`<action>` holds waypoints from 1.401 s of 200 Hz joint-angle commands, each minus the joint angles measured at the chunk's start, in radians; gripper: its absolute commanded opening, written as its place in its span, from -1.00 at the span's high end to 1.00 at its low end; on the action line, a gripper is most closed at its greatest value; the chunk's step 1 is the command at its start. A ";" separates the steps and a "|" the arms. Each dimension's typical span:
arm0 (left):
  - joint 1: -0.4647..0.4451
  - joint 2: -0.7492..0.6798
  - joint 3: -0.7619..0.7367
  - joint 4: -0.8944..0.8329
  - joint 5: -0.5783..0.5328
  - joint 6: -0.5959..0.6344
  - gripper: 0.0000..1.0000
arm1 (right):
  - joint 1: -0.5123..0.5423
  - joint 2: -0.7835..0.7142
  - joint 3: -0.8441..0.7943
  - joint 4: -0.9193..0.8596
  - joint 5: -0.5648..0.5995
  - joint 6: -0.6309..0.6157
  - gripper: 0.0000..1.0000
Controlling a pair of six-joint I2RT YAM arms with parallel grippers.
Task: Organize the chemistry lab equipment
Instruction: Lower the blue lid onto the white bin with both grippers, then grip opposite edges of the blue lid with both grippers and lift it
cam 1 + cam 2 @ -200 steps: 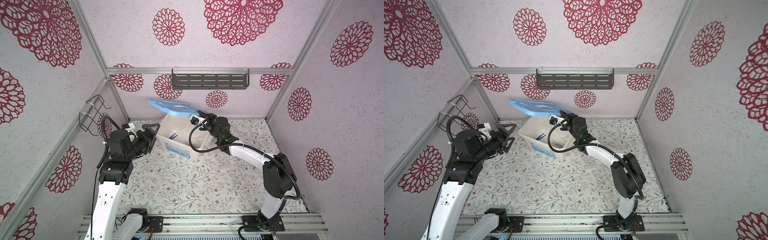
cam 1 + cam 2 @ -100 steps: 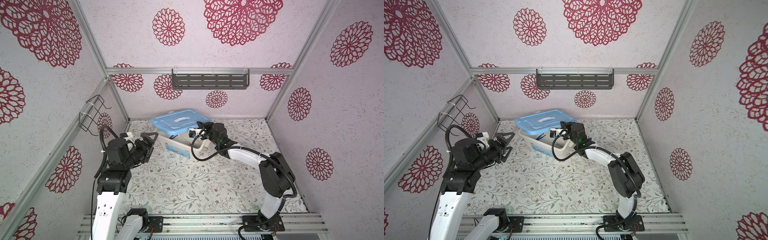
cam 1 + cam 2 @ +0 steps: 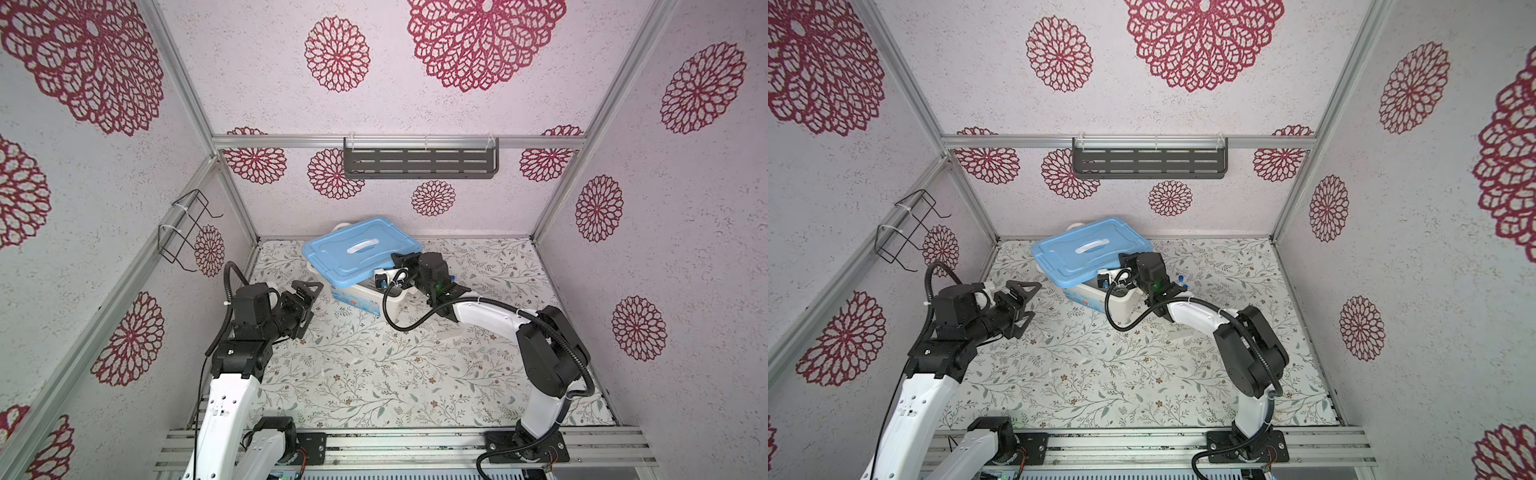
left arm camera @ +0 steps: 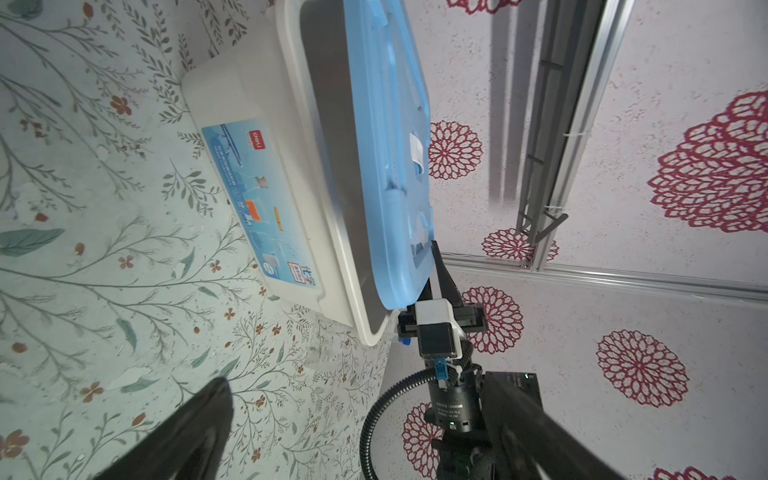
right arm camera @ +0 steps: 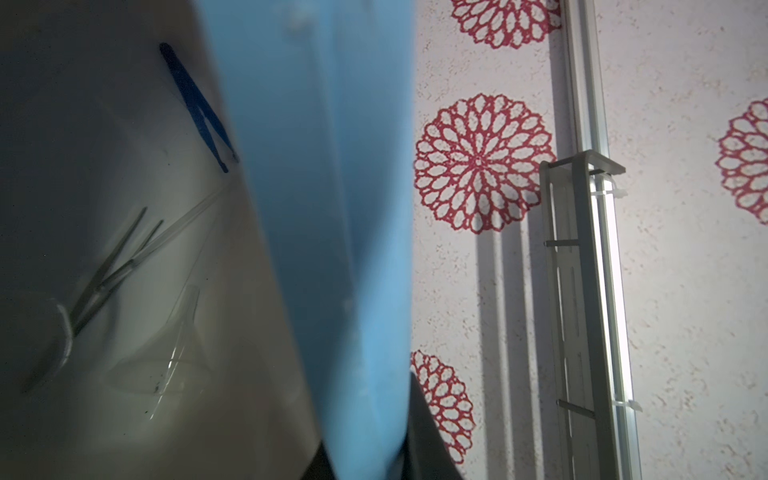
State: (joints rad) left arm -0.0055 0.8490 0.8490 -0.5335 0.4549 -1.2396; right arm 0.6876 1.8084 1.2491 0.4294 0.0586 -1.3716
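A blue lid (image 3: 357,249) (image 3: 1088,249) lies tilted over the white box (image 3: 359,299) (image 3: 1094,297). My right gripper (image 3: 398,261) (image 3: 1126,261) is shut on the lid's right edge, holding it above the rim. In the right wrist view the lid (image 5: 332,208) fills the space between the jaws of the right gripper (image 5: 365,457). Inside the box lie blue tweezers (image 5: 195,104), grey metal tweezers (image 5: 112,266), a thin white rod (image 5: 187,220) and clear glassware (image 5: 166,361). My left gripper (image 3: 309,305) (image 3: 1027,303) (image 4: 357,386) stands open and empty, left of the box (image 4: 249,124).
Small blue caps (image 3: 1180,278) (image 3: 452,276) lie on the floral mat right of the box, beside the right arm. A grey slotted shelf (image 3: 419,162) hangs on the back wall. On the left wall is a black wire basket (image 3: 185,228).
The lid was raised and tilted behind the box; my right gripper has brought it down over the box. My left arm has moved lower.
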 commanded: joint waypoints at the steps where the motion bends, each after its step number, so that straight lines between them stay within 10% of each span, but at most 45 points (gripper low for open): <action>1: 0.006 0.017 -0.017 0.051 0.007 -0.021 -0.93 | 0.021 -0.042 0.048 -0.209 -0.012 -0.011 0.67; 129: 0.006 0.099 -0.064 0.139 0.071 -0.066 -0.90 | 0.035 -0.053 0.173 -0.601 -0.043 -0.028 0.01; 210: 0.006 0.218 -0.002 0.102 0.039 0.023 -0.84 | 0.024 -0.126 0.311 -0.886 -0.332 0.066 -0.23; 280: -0.043 0.363 0.115 0.023 -0.043 0.155 -0.47 | -0.130 -0.002 0.442 -0.593 -0.557 0.575 -0.22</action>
State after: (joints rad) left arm -0.0235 1.1755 0.9218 -0.4744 0.4580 -1.1477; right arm 0.6041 1.7477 1.6409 -0.3302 -0.4351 -1.0763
